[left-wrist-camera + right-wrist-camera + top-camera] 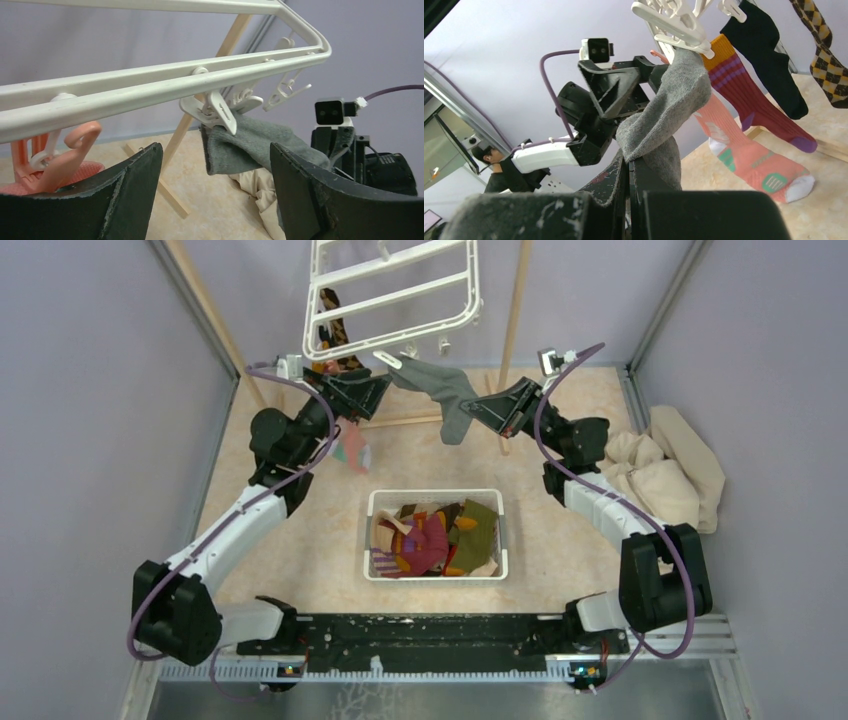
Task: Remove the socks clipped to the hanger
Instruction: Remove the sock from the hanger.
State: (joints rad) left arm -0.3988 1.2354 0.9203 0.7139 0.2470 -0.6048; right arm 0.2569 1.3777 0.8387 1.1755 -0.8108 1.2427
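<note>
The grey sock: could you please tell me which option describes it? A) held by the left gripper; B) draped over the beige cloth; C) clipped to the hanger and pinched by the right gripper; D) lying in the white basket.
C: the grey sock hangs from a clip on the hanger while the right gripper is shut on it further along; the left gripper is open.

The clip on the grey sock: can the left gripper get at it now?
Probably yes. The left gripper is open just below the clip, with nothing between them; the right gripper pinches the grey sock lower down.
</note>
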